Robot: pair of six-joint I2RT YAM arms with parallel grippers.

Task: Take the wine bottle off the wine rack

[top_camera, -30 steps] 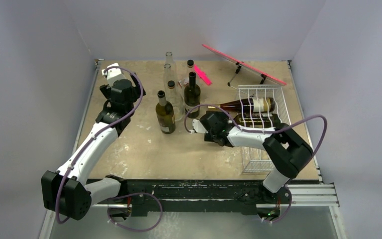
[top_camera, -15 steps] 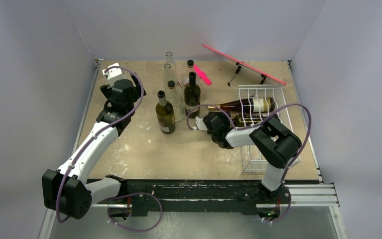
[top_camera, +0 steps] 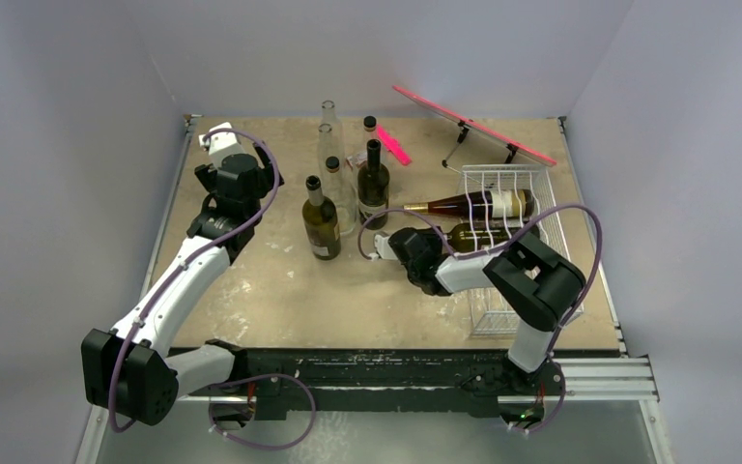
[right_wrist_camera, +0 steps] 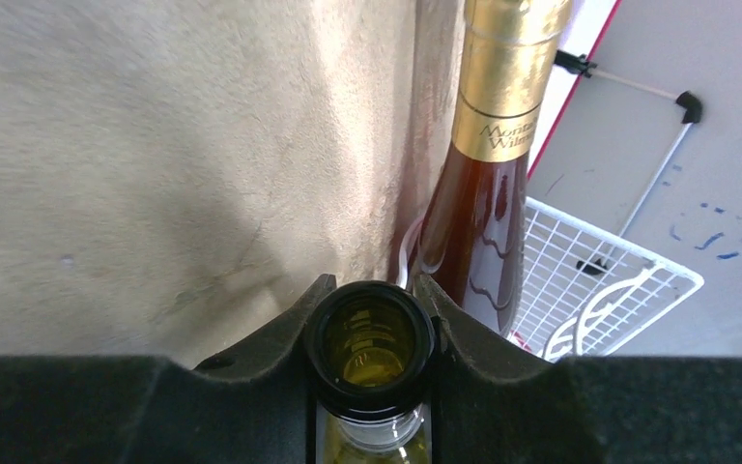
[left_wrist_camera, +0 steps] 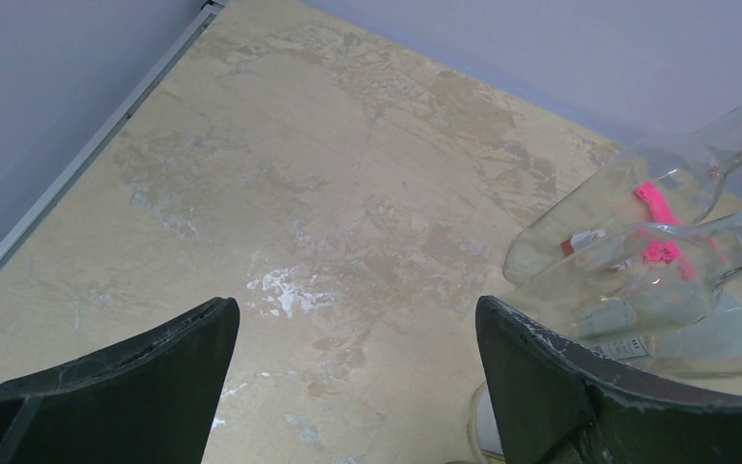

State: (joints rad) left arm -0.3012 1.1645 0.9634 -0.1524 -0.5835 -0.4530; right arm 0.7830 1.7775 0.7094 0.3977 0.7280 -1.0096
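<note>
The white wire wine rack [top_camera: 517, 246] stands at the right of the table with two bottles lying on it, necks pointing left. My right gripper [top_camera: 391, 245] is shut on the neck of the nearer one, an olive-green wine bottle [top_camera: 488, 232]. In the right wrist view its open mouth [right_wrist_camera: 372, 340] sits wedged between the black fingers [right_wrist_camera: 271, 348]. The amber bottle with gold foil [right_wrist_camera: 488, 184] lies just beyond it, partly on the rack [right_wrist_camera: 589, 280]. My left gripper [left_wrist_camera: 357, 319] hangs open and empty over bare table at the back left [top_camera: 220, 147].
Several upright bottles cluster mid-table: an olive one [top_camera: 321, 220], a dark one [top_camera: 373, 184] and clear ones [top_camera: 328, 130]. A pink flat board on a stand [top_camera: 473, 126] leans behind the rack. Clear bottles [left_wrist_camera: 638, 232] lie close to my left gripper's right finger.
My right gripper's jaws have closed round the nearer bottle's neck. The right arm's elbow has swung left and back toward the rack. The left arm has not moved.
</note>
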